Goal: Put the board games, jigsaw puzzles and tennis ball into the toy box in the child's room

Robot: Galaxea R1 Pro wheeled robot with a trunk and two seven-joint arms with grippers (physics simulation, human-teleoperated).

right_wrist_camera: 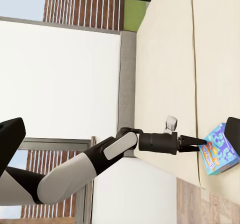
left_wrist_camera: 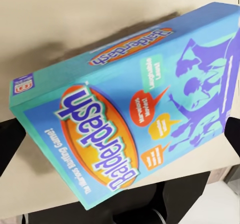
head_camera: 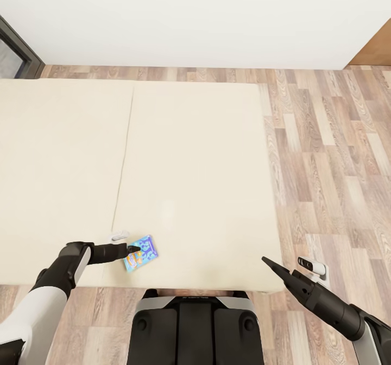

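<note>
board game [head_camera: 141, 253] held in left gripper above bed [head_camera: 190, 153], near its front edge | left gripper [head_camera: 134, 250] at game's left | floor [head_camera: 331, 153] right of bed

Overhead head view — close wrist views

board game [left_wrist_camera: 130, 109]: blue, purple figures, orange oval, blue Balderdash lettering
bed [head_camera: 195, 153]: beige
floor [head_camera: 331, 153]: brown wood planks
wall [head_camera: 195, 17]: white
fingers [head_camera: 132, 249]: black

We list two arms, each a glossy white upper shell joined to a matte black cylindrical forearm. The left black tapered two-finger gripper [head_camera: 132, 252] and the right black tapered two-finger gripper [head_camera: 270, 264] end in slim pointed fingers. Below sits the dark grey panelled base [head_camera: 194, 327], trimmed pale.
</note>
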